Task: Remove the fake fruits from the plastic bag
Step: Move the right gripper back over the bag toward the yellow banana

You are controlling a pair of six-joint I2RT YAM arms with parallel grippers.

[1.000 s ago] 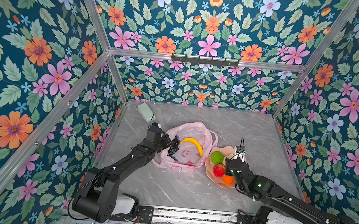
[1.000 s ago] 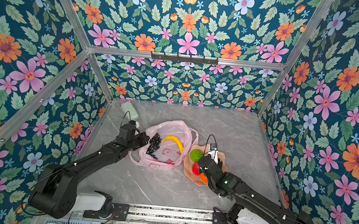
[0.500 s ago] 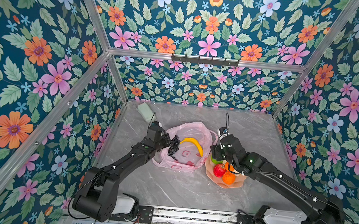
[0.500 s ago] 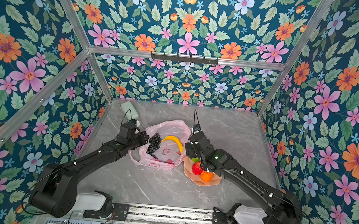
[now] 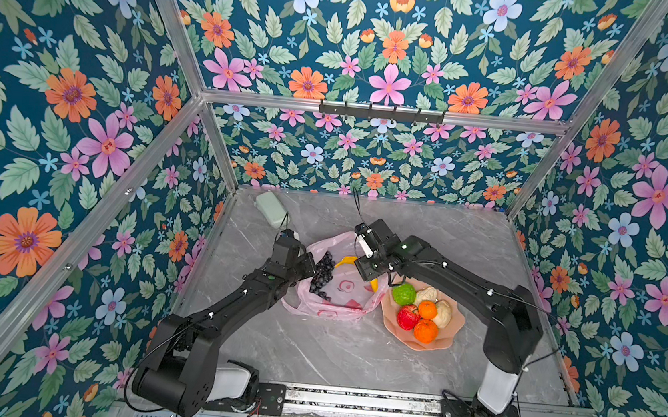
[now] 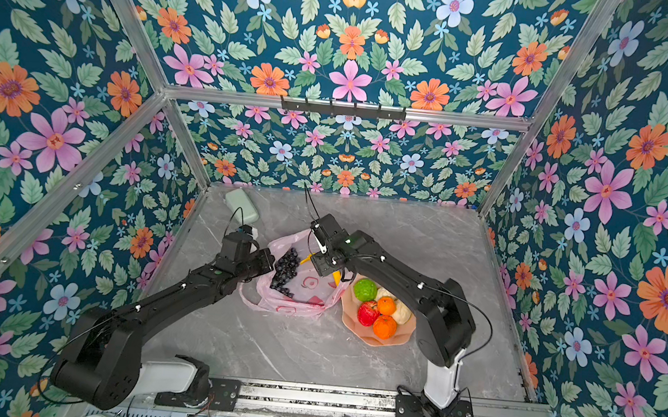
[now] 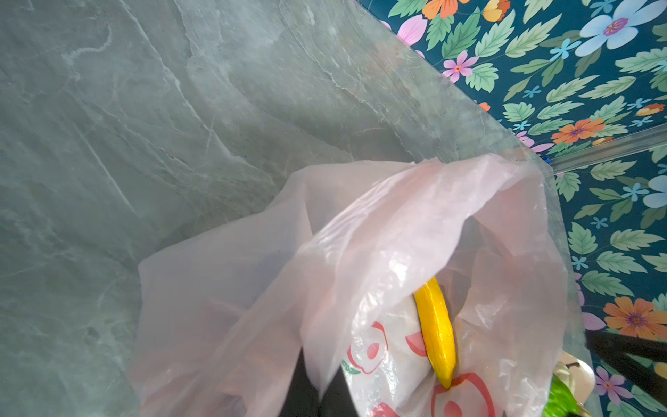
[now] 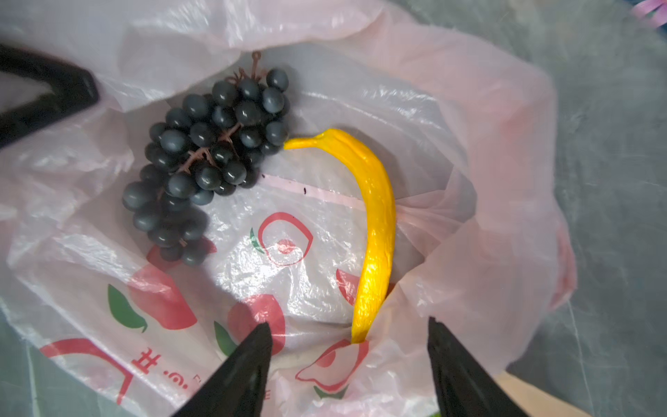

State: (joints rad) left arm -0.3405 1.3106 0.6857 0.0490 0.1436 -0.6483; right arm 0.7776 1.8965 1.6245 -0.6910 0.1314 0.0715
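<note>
The pink plastic bag (image 5: 336,301) (image 6: 299,296) lies open on the table in both top views. Inside it lie a dark grape bunch (image 8: 209,151) (image 5: 322,273) and a yellow banana (image 8: 375,216) (image 7: 435,325). My left gripper (image 7: 317,382) (image 5: 310,268) is shut on the bag's left rim and holds it up. Over the bag's mouth, just above the banana's end, my right gripper (image 8: 348,325) (image 5: 365,273) hangs open and empty. The other fake fruits sit in the peach bowl (image 5: 436,342): a green fruit (image 5: 403,293), a red apple (image 5: 408,316), two oranges (image 5: 426,330) and two cream pieces (image 5: 443,313).
The bowl (image 6: 374,341) stands right beside the bag, under my right arm. A pale green flat object (image 5: 270,208) lies at the back left corner. Floral walls close in the table on three sides; a metal rail (image 5: 347,399) runs along the front.
My right arm has swung from the bowl up and left to above the bag's mouth, and its jaws have widened. The left gripper has kept its hold on the bag rim.
</note>
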